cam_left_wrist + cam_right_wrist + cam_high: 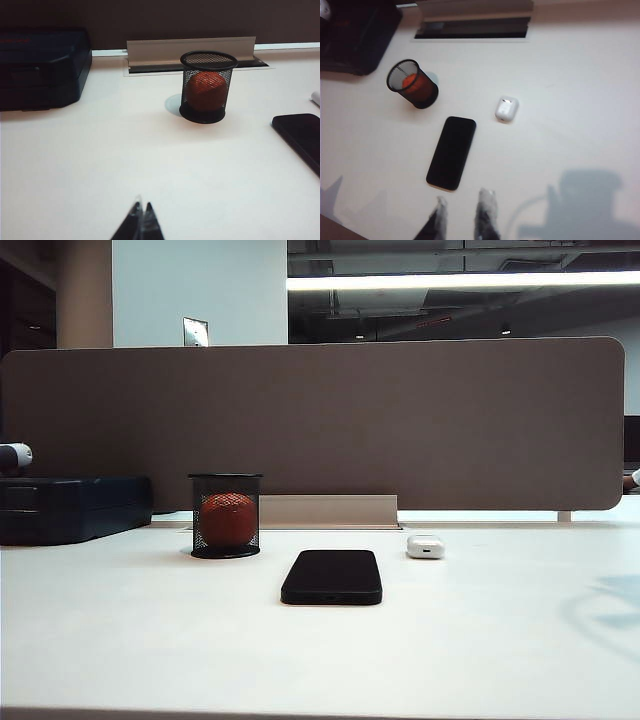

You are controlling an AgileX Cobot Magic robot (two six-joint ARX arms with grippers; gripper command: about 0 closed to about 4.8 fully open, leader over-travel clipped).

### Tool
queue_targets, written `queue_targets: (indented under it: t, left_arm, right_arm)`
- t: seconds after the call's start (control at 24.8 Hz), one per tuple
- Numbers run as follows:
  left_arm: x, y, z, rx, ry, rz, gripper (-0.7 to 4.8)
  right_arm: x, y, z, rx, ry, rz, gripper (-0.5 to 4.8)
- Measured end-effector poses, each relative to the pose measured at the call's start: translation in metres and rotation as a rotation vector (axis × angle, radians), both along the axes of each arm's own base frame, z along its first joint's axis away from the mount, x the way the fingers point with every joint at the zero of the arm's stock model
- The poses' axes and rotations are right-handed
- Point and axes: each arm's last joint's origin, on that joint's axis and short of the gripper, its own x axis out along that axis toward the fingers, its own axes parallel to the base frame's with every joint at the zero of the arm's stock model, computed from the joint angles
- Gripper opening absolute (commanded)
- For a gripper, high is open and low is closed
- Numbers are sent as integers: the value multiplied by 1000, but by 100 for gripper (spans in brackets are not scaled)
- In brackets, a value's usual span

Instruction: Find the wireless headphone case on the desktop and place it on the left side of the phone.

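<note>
The small white wireless headphone case lies on the white desktop, just right of the black phone and slightly behind it. In the right wrist view the case and the phone lie ahead of my right gripper, which hovers above the desktop, open, with nothing between its fingers. My left gripper is shut and empty over bare desktop, far from the phone. Neither gripper shows in the exterior view.
A black mesh cup holding an orange ball stands left of the phone and behind it. A dark blue box sits at the far left. A brown partition and a metal cable slot line the desk's back edge.
</note>
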Motion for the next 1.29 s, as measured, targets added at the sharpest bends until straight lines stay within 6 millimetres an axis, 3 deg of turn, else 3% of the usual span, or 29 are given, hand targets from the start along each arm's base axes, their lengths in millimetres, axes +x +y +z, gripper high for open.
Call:
queue_targets:
  t: [0.16, 0.36, 0.48, 0.65, 0.89, 1.29]
  left_arm:
    - [0, 0, 0, -2, 0, -17, -6]
    - [-1, -4, 0, -13, 5, -132, -5]
    - [-2, -6, -3, -22, 30, -212, -6]
    - [-4, -9, -3, -37, 43, -327, -6]
    - [-4, -9, -3, -39, 45, -339, -6]
    - [-5, -11, -3, -47, 44, -410, -6]
  right_arm:
    - [17, 0, -4, 23, 9, 27, 79]
    - [39, 4, -15, 40, 72, 67, 129]
    - [55, 10, -23, 43, 116, 98, 210]
    - [85, 25, -39, 41, 161, 160, 239]
    - [123, 40, -59, 27, 168, 194, 469]
    - [172, 69, -103, -72, 227, 184, 479]
